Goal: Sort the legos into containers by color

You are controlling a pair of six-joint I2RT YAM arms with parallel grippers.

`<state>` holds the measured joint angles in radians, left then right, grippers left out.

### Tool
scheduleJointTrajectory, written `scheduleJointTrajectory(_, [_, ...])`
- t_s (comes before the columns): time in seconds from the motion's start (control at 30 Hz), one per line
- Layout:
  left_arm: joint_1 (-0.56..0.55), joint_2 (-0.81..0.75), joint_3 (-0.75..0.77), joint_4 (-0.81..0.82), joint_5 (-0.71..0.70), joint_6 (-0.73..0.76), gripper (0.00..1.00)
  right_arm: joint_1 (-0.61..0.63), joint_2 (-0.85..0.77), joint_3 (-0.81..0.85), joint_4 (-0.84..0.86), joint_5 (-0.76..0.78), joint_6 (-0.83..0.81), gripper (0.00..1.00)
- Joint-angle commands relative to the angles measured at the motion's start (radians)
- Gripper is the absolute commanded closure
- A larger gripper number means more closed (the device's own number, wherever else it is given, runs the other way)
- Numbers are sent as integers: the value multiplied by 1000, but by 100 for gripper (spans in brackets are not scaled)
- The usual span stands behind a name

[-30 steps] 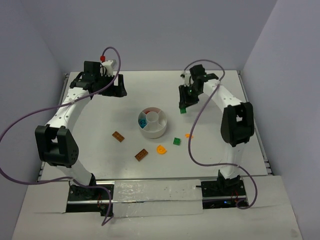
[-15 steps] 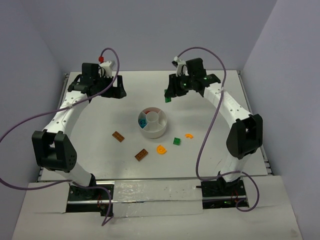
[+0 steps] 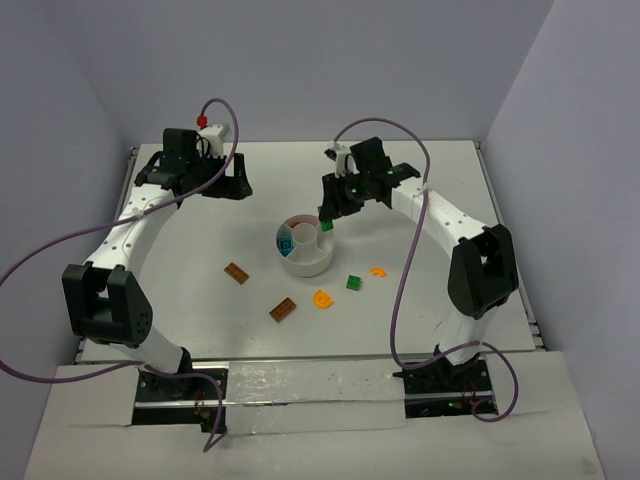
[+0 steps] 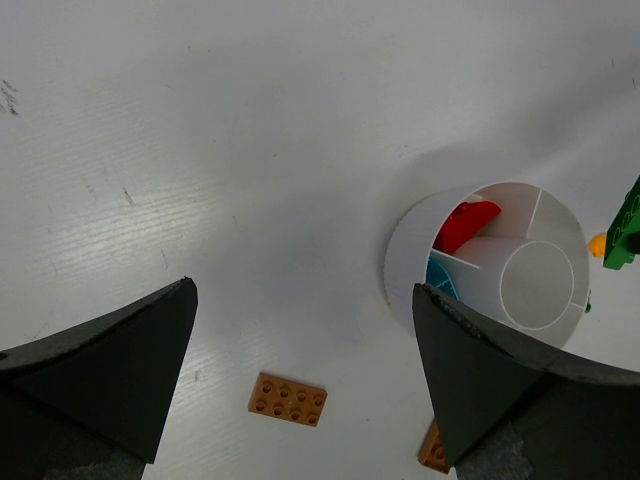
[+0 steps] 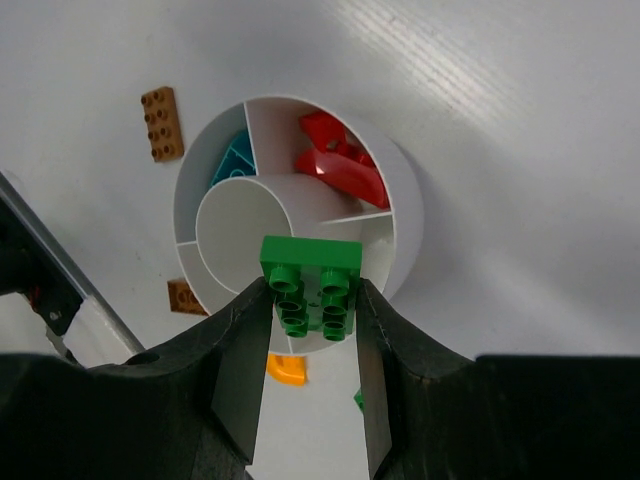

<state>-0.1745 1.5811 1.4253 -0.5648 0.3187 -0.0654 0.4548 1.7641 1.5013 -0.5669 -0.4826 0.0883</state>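
The green brick was pinched between the fingers of the right gripper, studs facing the wrist camera, and was held over the dish. From the wrist it was seen against the rim of the central well and the wedge next to it. From above it was seen at the dish's far right edge. Whether brick and dish were touching could not be told. Inside the dish, red pieces were seen in one wedge and a teal piece in the wedge beside it; the central well was seen bare and white. The left gripper was spread wide, nothing between its fingers, and was held high at the far left of the table, well apart from the dish. On the table near the dish, two brown bricks were laid out on the near left. An orange arc, a loose green brick and a smaller orange bit were seen on the near right.
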Motion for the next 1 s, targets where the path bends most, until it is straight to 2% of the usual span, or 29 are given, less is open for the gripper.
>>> scheduleJointTrajectory(0.0, [4,-54,-13,25,5,19,1,20,-5,-13,27,11,5,90])
scheduleJointTrajectory(0.13, [4,-64,-26,22,3,28,1,25,10,-10,21,3,9,86])
scheduleJointTrajectory(0.33, [4,-70,-37,22,2,35,1,27,39,0,-3,-20,8,73])
scheduleJointTrajectory(0.53, [4,-58,-22,17,5,43,1,28,49,10,-13,-31,7,45])
scheduleJointTrajectory(0.57, [4,-56,-22,17,5,44,1,28,49,10,-13,-31,5,44])
scheduleJointTrajectory(0.6, [4,-55,-20,17,5,44,1,28,46,11,-15,-33,5,37])
scheduleJointTrajectory(0.67, [4,-50,-17,16,7,49,1,27,36,11,-22,-31,5,29])
scheduleJointTrajectory(0.83, [4,-49,-19,25,11,49,1,14,-27,-23,-23,0,5,27])
scheduleJointTrajectory(0.97, [4,-57,-30,28,16,52,1,-21,-134,-118,-11,30,-42,28])
